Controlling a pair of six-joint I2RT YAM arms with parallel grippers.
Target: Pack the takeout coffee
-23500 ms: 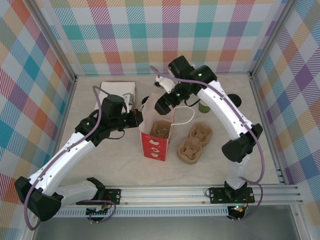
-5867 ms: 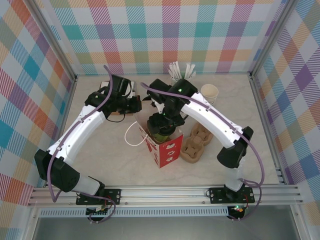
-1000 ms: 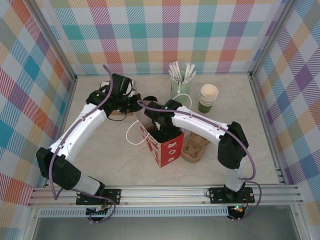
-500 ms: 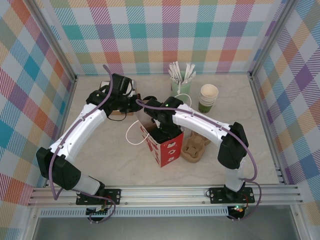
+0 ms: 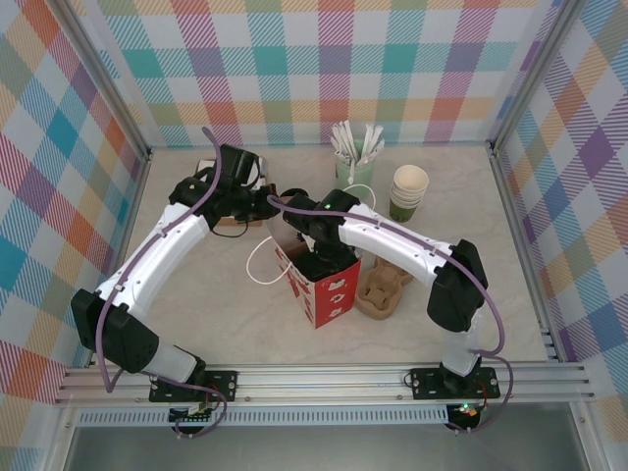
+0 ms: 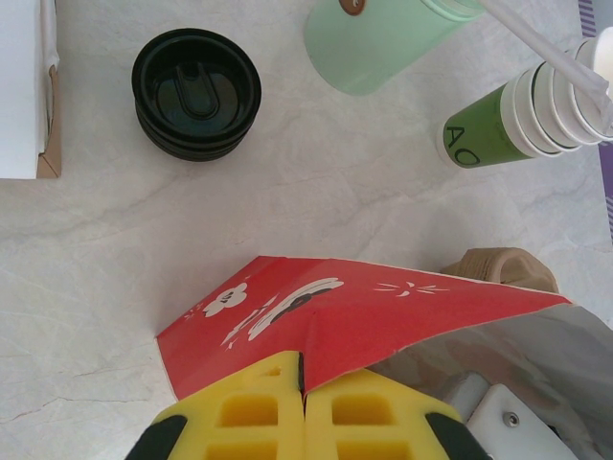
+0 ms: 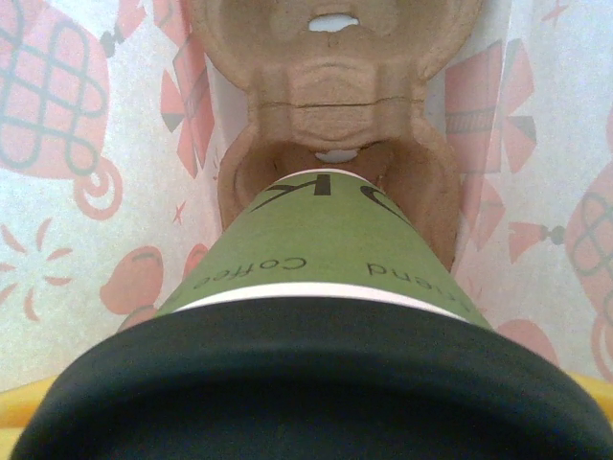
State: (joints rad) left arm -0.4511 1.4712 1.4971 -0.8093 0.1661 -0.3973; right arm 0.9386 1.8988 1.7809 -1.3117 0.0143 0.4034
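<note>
Takeout coffee (image 7: 326, 240) is down inside the red paper bag (image 5: 332, 294), which stands approx mid-counter (image 5: 196, 294). Green cup w/ black lid on, upright, its base sat in the near well of a brown cardboard carrier (image 7: 330, 96) on the bag's floor.

Right gripper (image 5: 319, 257) reaches down through the bag's open top. Its jaws are spread wide, one yellow finger (image 7: 19, 407) each side of the lid and up against it, so it looks to have the cup in its grasp.

Left gripper (image 6: 305, 407) is at the bag's back-left rim, jaws pressed tight together w/ the red paper edge pinched btwn them. The bag's white cord handle (image 5: 257, 265) droops out on the left side.

A second carrier (image 5: 385, 285) lies on the counter just beside the bag, on its right. Further back are a pale green pot of white stirrers (image 5: 353, 169), a stack of lidless green cups (image 5: 407, 193) to its right, a stack of black lids (image 6: 196, 93) and a white box (image 6: 19, 86) towards the back-left corner.
</note>
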